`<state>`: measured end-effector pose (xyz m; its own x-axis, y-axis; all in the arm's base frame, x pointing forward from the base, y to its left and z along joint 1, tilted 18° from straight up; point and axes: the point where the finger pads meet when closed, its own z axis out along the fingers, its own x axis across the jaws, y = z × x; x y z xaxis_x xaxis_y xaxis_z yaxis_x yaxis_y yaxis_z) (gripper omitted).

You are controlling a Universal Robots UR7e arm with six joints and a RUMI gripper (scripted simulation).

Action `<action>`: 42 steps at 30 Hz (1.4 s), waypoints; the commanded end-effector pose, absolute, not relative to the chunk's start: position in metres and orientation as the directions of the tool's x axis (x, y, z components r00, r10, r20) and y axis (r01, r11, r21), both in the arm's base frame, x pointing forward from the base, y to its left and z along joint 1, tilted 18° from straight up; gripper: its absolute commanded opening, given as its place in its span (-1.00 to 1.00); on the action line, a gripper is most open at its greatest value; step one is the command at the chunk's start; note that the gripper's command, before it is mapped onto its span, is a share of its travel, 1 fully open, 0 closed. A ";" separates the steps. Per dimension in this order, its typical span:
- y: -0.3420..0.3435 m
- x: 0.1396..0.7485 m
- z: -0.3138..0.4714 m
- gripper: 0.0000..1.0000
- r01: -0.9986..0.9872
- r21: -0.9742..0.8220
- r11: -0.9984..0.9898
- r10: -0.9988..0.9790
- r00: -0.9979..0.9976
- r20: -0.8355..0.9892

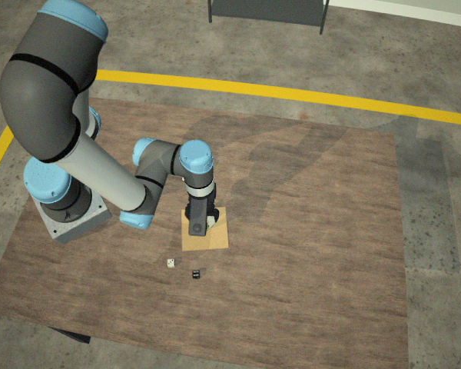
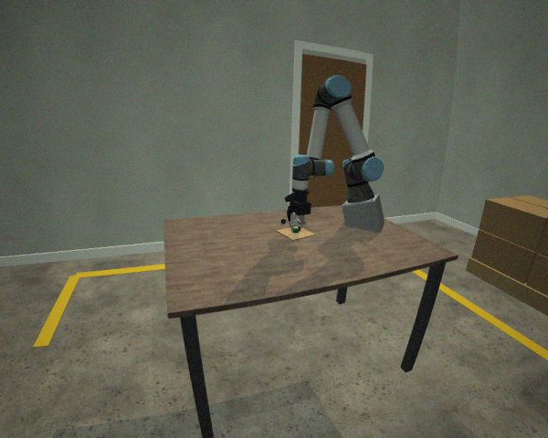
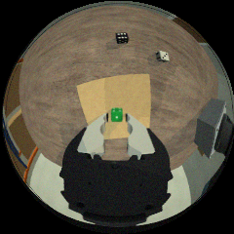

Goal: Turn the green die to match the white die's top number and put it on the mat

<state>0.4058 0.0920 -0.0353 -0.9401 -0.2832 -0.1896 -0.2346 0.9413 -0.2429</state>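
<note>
The green die [image 3: 117, 115] sits on the tan mat [image 3: 117, 99], well inside its edges, with a single white pip facing the wrist camera. My gripper [image 3: 117, 113] stands straight down over the mat, its fingers slightly open on either side of the die with small gaps. In the top view the gripper [image 1: 207, 227] hides most of the green die on the mat [image 1: 207, 234]. The white die [image 1: 170, 262] and the black die [image 1: 196, 273] lie flat on the table just off the mat's front edge. I cannot read the white die's top number for sure.
The white die [image 3: 163, 57] and black die [image 3: 122, 37] also show in the wrist view beyond the mat. The arm's grey base block [image 1: 70, 218] stands at the table's left. Cardboard boxes [image 2: 524, 245] stand on the floor away from the table.
</note>
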 end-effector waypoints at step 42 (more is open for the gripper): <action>0.109 0.384 0.050 1.00 -0.234 -0.243 0.941 -0.283 -0.940 -0.191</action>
<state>0.3837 0.1084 0.0495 -0.9401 -0.2833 -0.1898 -0.2346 0.9412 -0.2429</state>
